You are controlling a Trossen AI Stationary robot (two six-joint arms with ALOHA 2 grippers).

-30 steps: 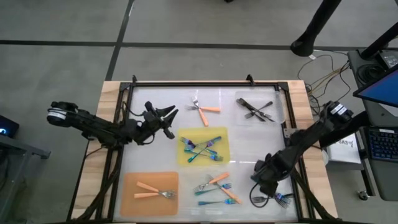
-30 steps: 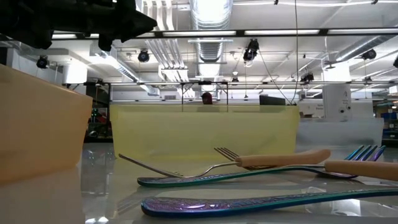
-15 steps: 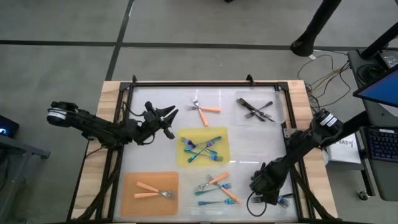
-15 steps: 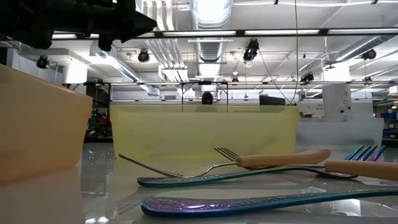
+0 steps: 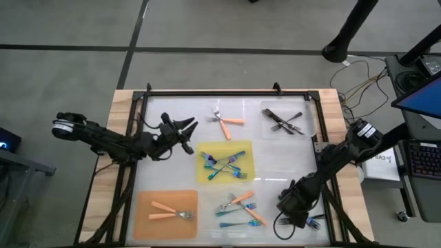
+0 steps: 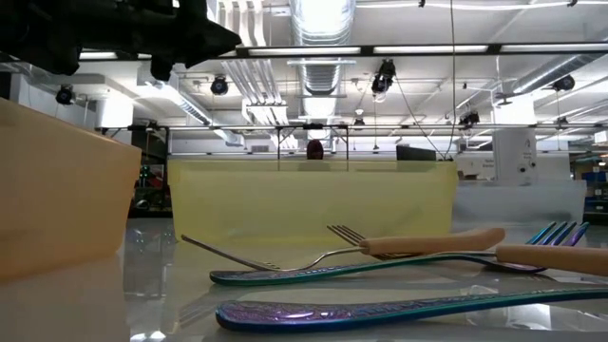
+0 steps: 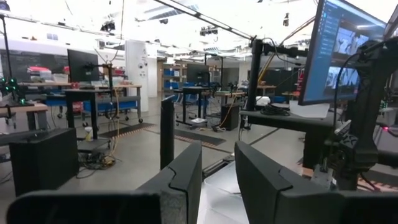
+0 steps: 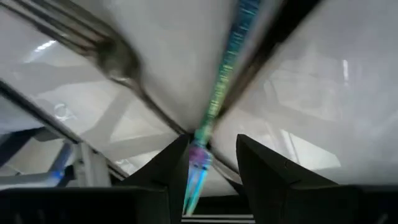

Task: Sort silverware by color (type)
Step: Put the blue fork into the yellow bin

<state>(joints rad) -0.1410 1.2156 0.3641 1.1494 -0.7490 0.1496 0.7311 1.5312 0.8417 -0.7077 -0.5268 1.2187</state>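
Observation:
My right gripper point(image 5: 292, 209) point(image 8: 211, 142) is low over the table's near right corner, pointing steeply down and open. Its fingers stand on either side of the handle of a blue-teal fork point(image 8: 217, 93) that lies on the table. A dark grey fork point(image 8: 118, 59) lies beside it. More of this small group of forks point(image 5: 313, 222) shows just right of the gripper. My left gripper point(image 5: 186, 134) point(image 7: 217, 149) hangs open and empty above the table's left middle. Blue-teal forks point(image 5: 224, 165) lie on the yellow mat point(image 5: 207, 176).
Orange-handled forks point(image 5: 171, 211) lie on the orange mat point(image 5: 148, 224) at the near left. A mixed pile point(image 5: 241, 208) lies near the front middle. Two orange-handled forks point(image 5: 227, 122) and some dark forks point(image 5: 282, 121) lie at the far side. A black frame point(image 5: 227, 92) rims the table.
My right gripper has moved toward the table's near edge and come down over the forks in the near right corner, tipping more steeply downward. Its fingers stay apart.

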